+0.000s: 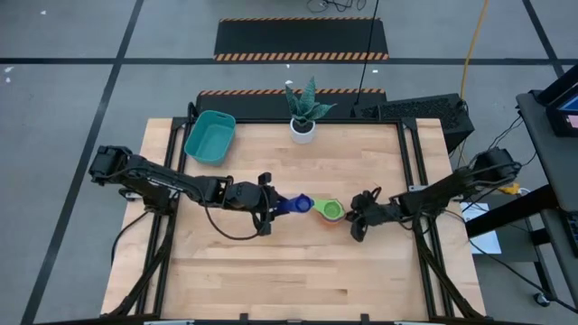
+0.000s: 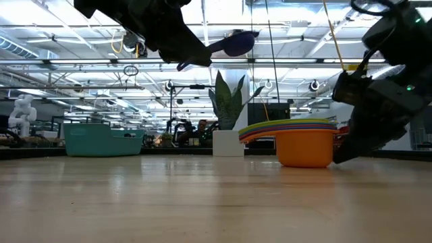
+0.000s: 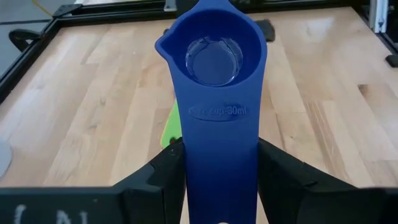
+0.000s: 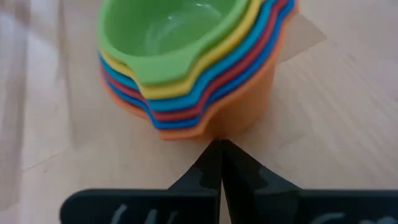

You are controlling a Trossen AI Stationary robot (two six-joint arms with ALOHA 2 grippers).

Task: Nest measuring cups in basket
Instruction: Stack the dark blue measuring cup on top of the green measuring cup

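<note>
Left gripper (image 1: 271, 204) mid-tabletop, raised; fingers (image 3: 163, 171) pinch handle of dark blue cup (image 1: 295, 204), bowl pointing toward stack. Low view: blue cup in air above tabletop (image 1: 271, 271).

Stack (image 4: 186, 68) at tabletop centre: green on top, then yellow, blue, red, blue, orange at bottom.

Right gripper (image 4: 219, 152) just beside stack, low on tabletop, fingers pressed together, holding nothing.

Basket (image 1: 210, 137) at far left corner, well apart from stack. Plant pot (image 1: 303, 128) at far edge.
</note>
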